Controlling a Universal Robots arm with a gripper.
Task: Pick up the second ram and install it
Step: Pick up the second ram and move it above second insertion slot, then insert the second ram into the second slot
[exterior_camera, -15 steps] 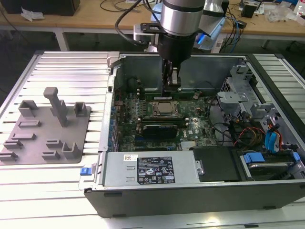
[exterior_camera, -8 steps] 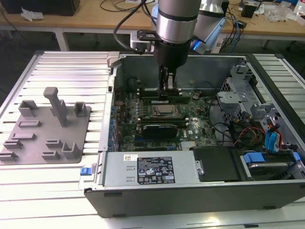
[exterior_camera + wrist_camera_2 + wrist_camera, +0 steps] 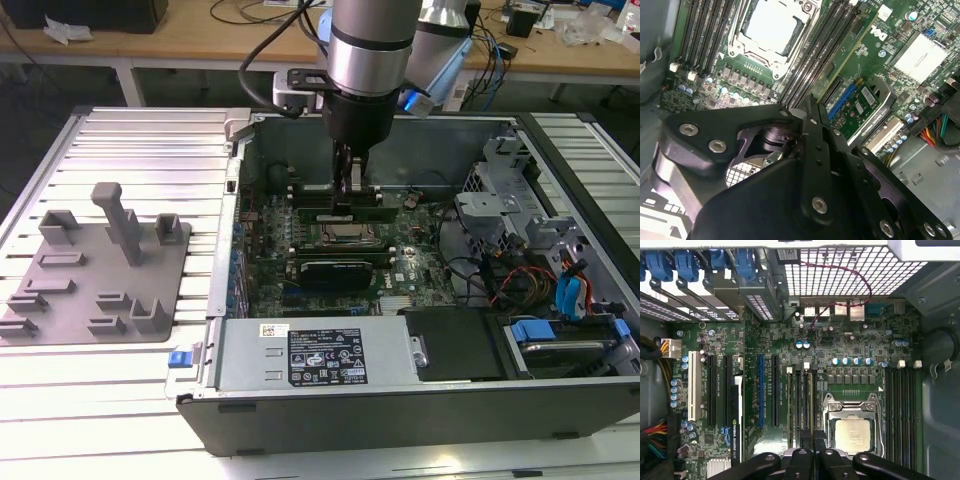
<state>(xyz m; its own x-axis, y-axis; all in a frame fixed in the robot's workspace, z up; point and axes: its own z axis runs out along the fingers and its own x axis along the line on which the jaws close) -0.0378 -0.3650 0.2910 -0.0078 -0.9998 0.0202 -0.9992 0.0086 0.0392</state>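
**Desk:** Gripper status?

**Me:** Exterior view, centre frame. I have the black two-finger gripper (image 3: 350, 200) inside the open dark-grey computer case (image 3: 400, 415). The fingers (image 3: 812, 130) are pinched tight together. I judge they clamp the second ram (image 3: 375, 211), the thin long green circuit-board stick lying crosswise under the tips. In the frame it sits just above the square silver processor socket (image 3: 345, 235).

**Desk:** What worries you?

**Me:** Two things.
- It is a narrow pinch on a long stick. Any skew against the long black memory slots (image 3: 799, 400) and one end enters first, the stick cocks, and the contacts scrape.
- The socket is just beside the slots, so a sideways drift puts the stick's edge on it.

**Desk:** Tally?

**Me:**
- One arm and one gripper.
- One green stick for certain.
- One green board strip (image 3: 847, 52) beside the fingertips in the second wrist view. I cannot tell whether it is the held stick or one already seated.
- One socket, with two slot banks flanking it.
- One black rectangular shiny-topped card (image 3: 340, 272), lower centre in the exterior view.
- One grey plastic fixture plate (image 3: 110, 275), left of frame.
- Four blue plastic clips (image 3: 687, 265).
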